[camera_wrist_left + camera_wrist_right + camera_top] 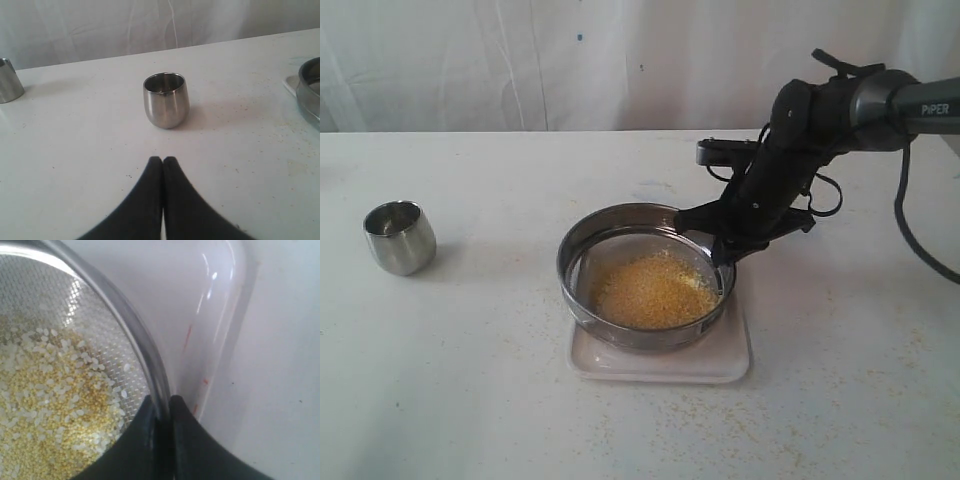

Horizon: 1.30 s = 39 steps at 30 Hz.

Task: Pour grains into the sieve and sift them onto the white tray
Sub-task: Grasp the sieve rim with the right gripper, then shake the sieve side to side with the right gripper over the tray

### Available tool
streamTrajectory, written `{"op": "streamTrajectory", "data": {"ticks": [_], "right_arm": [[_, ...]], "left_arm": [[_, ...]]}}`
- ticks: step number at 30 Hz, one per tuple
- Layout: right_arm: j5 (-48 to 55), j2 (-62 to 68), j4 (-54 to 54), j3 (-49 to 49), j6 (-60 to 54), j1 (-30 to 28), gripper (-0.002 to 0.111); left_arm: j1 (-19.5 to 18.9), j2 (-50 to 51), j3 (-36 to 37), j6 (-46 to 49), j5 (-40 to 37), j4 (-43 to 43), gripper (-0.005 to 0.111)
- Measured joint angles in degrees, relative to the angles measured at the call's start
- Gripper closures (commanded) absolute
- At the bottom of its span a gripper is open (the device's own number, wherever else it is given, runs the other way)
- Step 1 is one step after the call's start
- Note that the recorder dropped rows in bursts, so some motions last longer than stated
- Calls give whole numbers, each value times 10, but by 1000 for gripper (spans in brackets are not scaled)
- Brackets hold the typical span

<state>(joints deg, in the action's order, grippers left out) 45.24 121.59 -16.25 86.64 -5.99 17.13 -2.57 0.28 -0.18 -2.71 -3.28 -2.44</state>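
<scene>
My right gripper (720,250) is closed on the sieve (640,338), 1 black finger (190,440) outside the thin steel rim and 1 inside, pinching it at the sieve's far right side. The sieve is a wide, shallow round ring with a shiny silver band and a fine mesh floor. It sits on the white tray (660,365) in the middle of the table (470,400); the tray's rounded near corners and right edge show from beneath it. The grains (653,292) lie inside the sieve as a loose, low heap covering most of the mesh. They are fine golden-yellow granules mixed with paler, whitish, longer bits, and they thin out to single grains where bare mesh shows near the rim. A few stray specks dot the table around the tray. My left gripper (163,162) is fully closed, tip against tip, with nothing between its fingers, and hangs above bare table. It faces a small rounded steel cup (166,100), which stands upright, well apart to the left of the sieve.
</scene>
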Motion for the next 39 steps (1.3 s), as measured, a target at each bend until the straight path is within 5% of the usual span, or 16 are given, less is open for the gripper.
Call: {"op": "streamTrajectory", "data": {"ticks": [15,23,39], "right_arm": [[17,-32,81,0,35,-2,108],[97,-37,76,0,9,-18,108],[85,-39,-15,35,-23,-34,108]], "left_arm": [[0,0,0,0,0,0,107],[0,0,0,0,0,0,107],[0,0,0,0,0,0,107]]}}
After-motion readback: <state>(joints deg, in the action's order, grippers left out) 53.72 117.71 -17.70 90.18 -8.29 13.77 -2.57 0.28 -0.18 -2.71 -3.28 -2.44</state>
